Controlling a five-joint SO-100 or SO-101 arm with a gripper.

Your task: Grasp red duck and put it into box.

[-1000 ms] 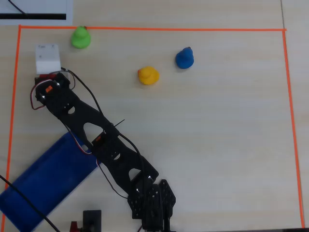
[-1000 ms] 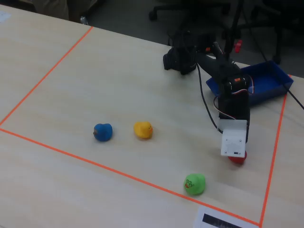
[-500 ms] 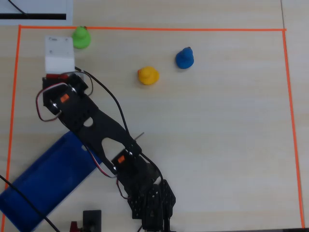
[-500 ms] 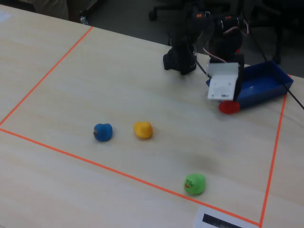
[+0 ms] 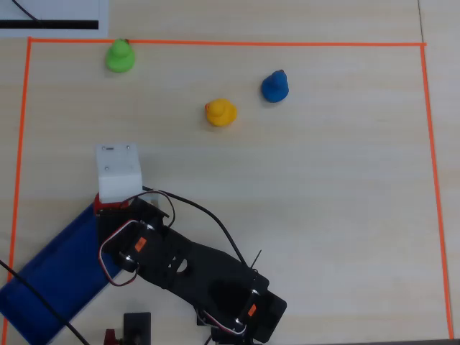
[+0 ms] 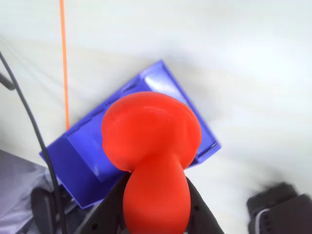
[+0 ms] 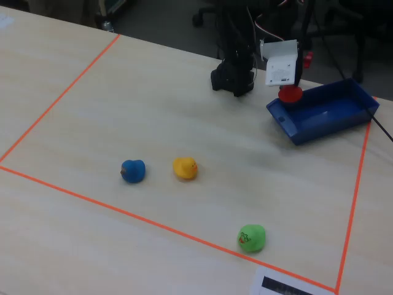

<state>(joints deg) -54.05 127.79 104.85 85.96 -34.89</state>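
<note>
The red duck [image 6: 151, 146] fills the wrist view, pinched by its narrower part between my gripper's [image 6: 155, 197] black fingers [image 6: 113, 207]. In the fixed view the duck [image 7: 290, 93] hangs under the white wrist block, off the table, just above the left end of the blue box [image 7: 325, 117]. In the overhead view only a red sliver of the duck [image 5: 111, 203] shows below the white block, at the upper right end of the box [image 5: 50, 287]. The wrist view shows the box [image 6: 87, 156] lying right behind the duck.
A yellow duck [image 5: 221, 112], a blue duck [image 5: 274, 86] and a green duck [image 5: 120, 56] stand far from the box, inside the orange tape border [image 5: 215, 43]. The arm's base [image 7: 233, 77] is left of the box in the fixed view. Cables [image 6: 34, 146] run near the box.
The arm has lifted the red duck off the table near the green duck and swung it back to the box's end. The other ducks have not moved.
</note>
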